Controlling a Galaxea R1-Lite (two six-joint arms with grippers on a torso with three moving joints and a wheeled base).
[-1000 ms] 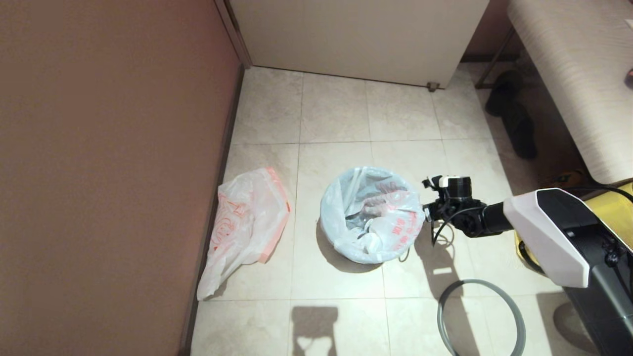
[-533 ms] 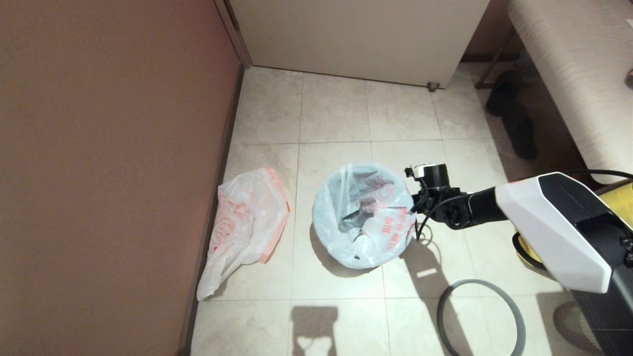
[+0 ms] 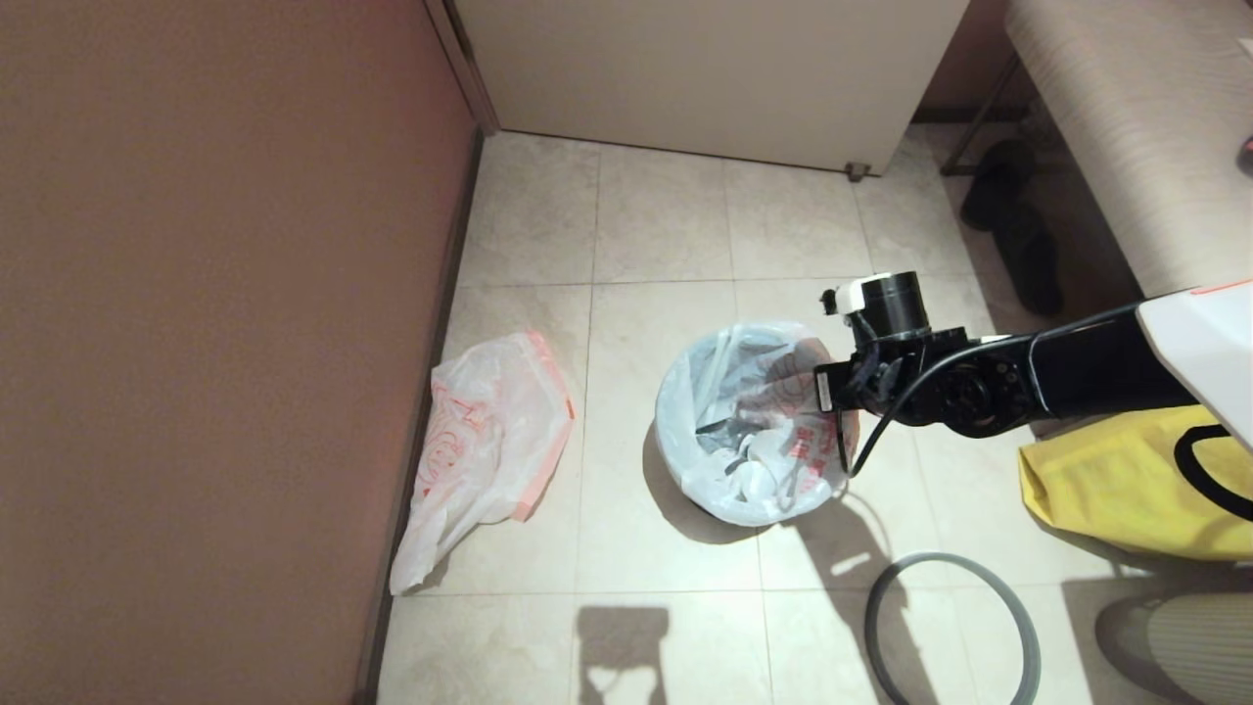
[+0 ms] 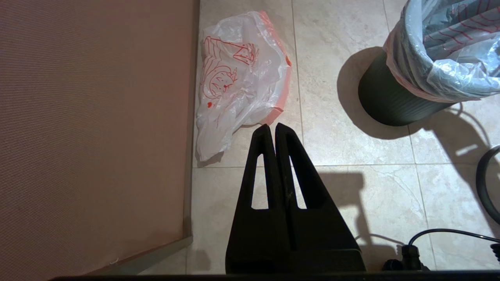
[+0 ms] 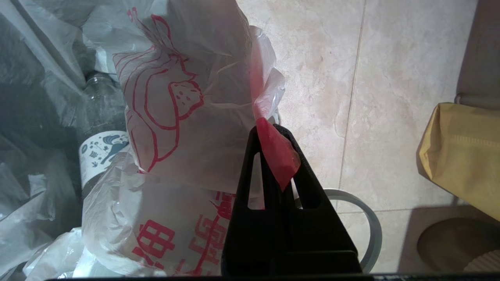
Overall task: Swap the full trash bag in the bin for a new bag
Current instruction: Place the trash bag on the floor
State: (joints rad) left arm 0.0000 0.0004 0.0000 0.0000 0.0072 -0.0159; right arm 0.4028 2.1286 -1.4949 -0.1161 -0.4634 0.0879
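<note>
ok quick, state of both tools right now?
Left tool: closed, empty, parked above the floor near the new bag.
Right tool: closed on the red hem of the full trash bag, at the bin.

The full trash bag [image 3: 754, 441] hides the bin; grey hoop [image 3: 954, 627] cut off below.

The full trash bag [image 3: 759, 441] sits in the bin [image 4: 390, 101], white and see-through with red lettering, its mouth open and its edge folded over the bin's top; a clear bottle and crumpled white plastic show inside. Its orange-red hem is pinched up at the right side. The bin, black and round, stands upright on the tile floor. The new bag [image 3: 489, 441] lies crumpled flat on the floor beside the wall, well left of the bin, white with a red drawing and a pale-orange hem band.
</note>
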